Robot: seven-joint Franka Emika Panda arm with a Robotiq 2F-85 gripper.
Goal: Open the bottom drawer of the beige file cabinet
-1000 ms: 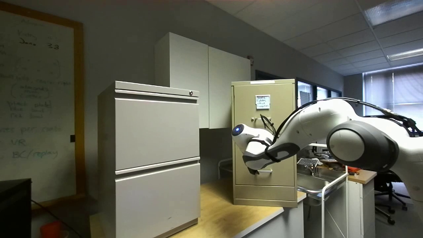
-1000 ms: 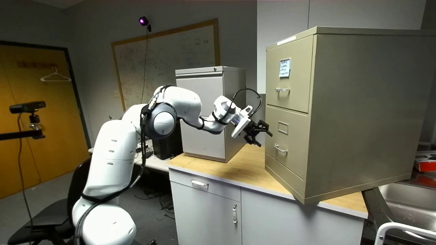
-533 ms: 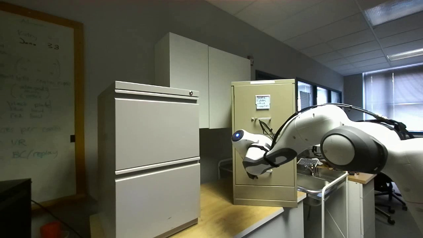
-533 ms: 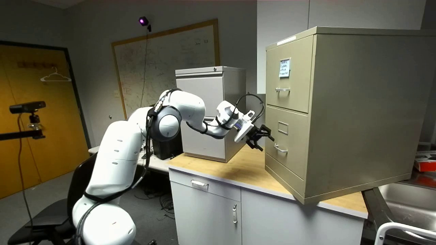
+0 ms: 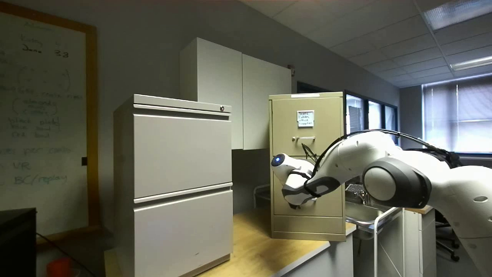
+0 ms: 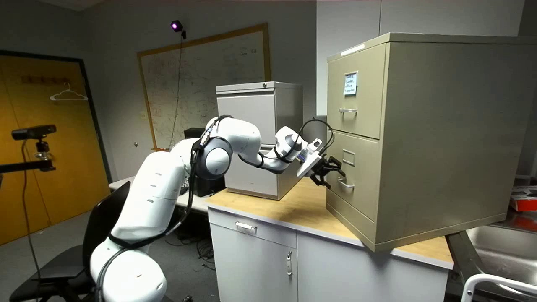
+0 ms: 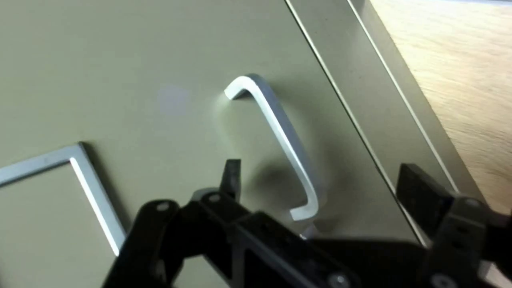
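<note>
We judged this the reaching step, our hand [image 7: 323, 182] spread wide near the handle [image 7: 287, 138] of the closed bottom drawer [image 6: 364, 178], in the cabinet [image 6: 440, 134] overhanging the edge of the bench [image 6: 268, 205] near a corner, and next needed to straddle and clamp that handle.

the beige file cabinet [image 6: 436, 138] stands upright at three o'clock in an exterior view. the bottom drawer [image 6: 364, 180], toward six o'clock on its front, is closed, its silver handle [image 7: 285, 136] slanting from eleven to five o'clock in the wrist view.
</note>
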